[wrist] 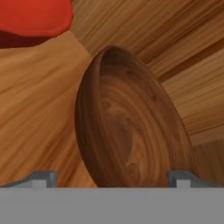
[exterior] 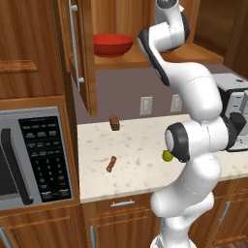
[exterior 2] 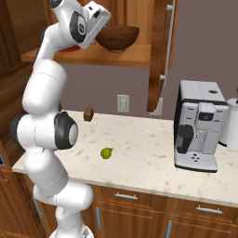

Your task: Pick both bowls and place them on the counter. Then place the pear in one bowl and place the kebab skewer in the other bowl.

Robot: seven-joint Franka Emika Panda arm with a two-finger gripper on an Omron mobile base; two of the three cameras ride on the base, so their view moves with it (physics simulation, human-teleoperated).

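end effector [wrist: 112, 179]: up inside the open upper cabinet, jaws spread wide with the brown bowl's near edge between them. In the hand view the two finger tips sit either side of the near edge of the brown bowl; can't tell if they touch it.
brown bowl [exterior 2: 118, 37]: dark, wood-grain, sitting on the wooden shelf [exterior 2: 111, 56] in the cabinet. From the right base view it's just past the robot's hand, which covers its left edge.
red bowl [exterior: 113, 44]: glossy one, also on that shelf, left of the arm in the left base view. In the hand view it's a red patch in the top left corner, close to the brown bowl but not touching it.
pear [exterior 2: 107, 153]: small yellow-green thing lying on the tabletop [exterior 2: 153, 162], out in the open, well apart from the coffee machine. In the left base view it just peeks out beside the arm's dark joint.
kebab skewer [exterior: 111, 164]: thin stick of reddish-brown chunks, lying flat on the tabletop towards the front, nearer the microwave side.
brown block [exterior: 115, 123]: stubby dark block at the back of the tabletop near the wall, behind the skewer.
coffee machine [exterior 2: 197, 132]: silver and black, standing on the right part of the tabletop.
microwave [exterior: 31, 157]: built into the wood to the left of the tabletop.
cabinet door [exterior: 76, 53]: swung open, hanging out over the back left of the tabletop.
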